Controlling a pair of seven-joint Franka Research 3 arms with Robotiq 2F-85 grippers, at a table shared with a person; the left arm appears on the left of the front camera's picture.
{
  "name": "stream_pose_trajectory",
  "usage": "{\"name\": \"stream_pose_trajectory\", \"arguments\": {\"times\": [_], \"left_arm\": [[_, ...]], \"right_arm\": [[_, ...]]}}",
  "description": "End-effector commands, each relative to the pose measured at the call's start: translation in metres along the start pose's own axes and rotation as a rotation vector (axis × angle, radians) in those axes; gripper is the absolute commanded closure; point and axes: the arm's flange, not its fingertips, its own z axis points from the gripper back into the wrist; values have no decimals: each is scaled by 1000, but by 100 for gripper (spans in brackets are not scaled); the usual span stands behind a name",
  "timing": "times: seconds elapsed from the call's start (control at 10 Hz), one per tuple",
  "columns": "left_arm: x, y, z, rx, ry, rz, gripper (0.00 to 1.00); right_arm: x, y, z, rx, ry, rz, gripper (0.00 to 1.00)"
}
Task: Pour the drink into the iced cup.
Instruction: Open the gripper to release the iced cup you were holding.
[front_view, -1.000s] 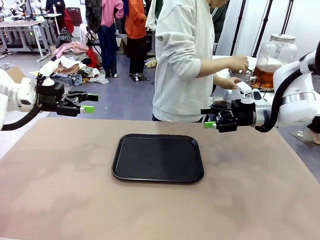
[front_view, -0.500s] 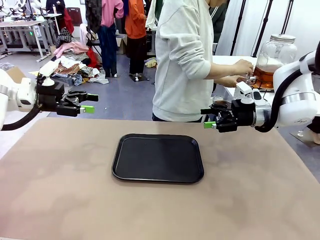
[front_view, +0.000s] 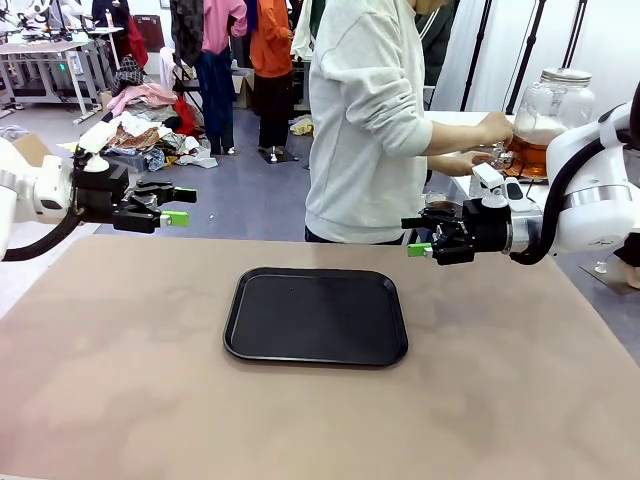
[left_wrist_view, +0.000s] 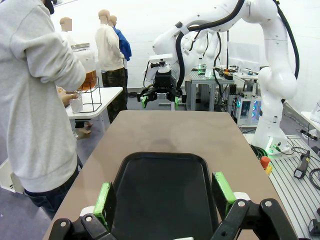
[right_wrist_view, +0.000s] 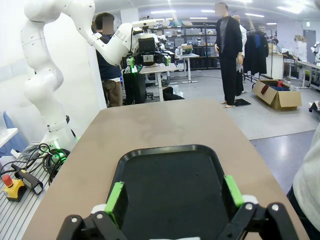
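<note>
The drink (front_view: 527, 152) is amber liquid in the lower part of a large lidded glass jar (front_view: 552, 104) on a side table at the far right, behind my right arm. The person (front_view: 368, 120) stands there with one hand at the jar's base and the other holding a small clear cup (left_wrist_view: 76, 103) beneath it; whether it holds ice I cannot tell. My left gripper (front_view: 180, 206) (left_wrist_view: 164, 192) hovers open and empty above the table's left far edge. Above the right far edge my right gripper (front_view: 414, 236) (right_wrist_view: 174, 194) is also open and empty.
A black tray (front_view: 316, 316) (left_wrist_view: 165, 200) (right_wrist_view: 170, 185) lies empty at the middle of the brown table (front_view: 120, 380), between the two grippers. The jar stands on a wire stand (left_wrist_view: 95, 97) on the white side table. Clothes racks and other tables stand farther back.
The person's upper hand has moved right to the base of the jar, and the lower hand has come in under it. Neither arm has moved.
</note>
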Motion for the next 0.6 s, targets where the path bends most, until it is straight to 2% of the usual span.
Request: {"name": "stream_pose_trajectory", "arguments": {"times": [0.0, 0.5], "left_arm": [[2, -1, 0, 1, 1, -4, 0], [2, -1, 0, 1, 1, -4, 0]], "right_arm": [[2, -2, 0, -3, -3, 4, 0], [2, -2, 0, -3, -3, 4, 0]]}}
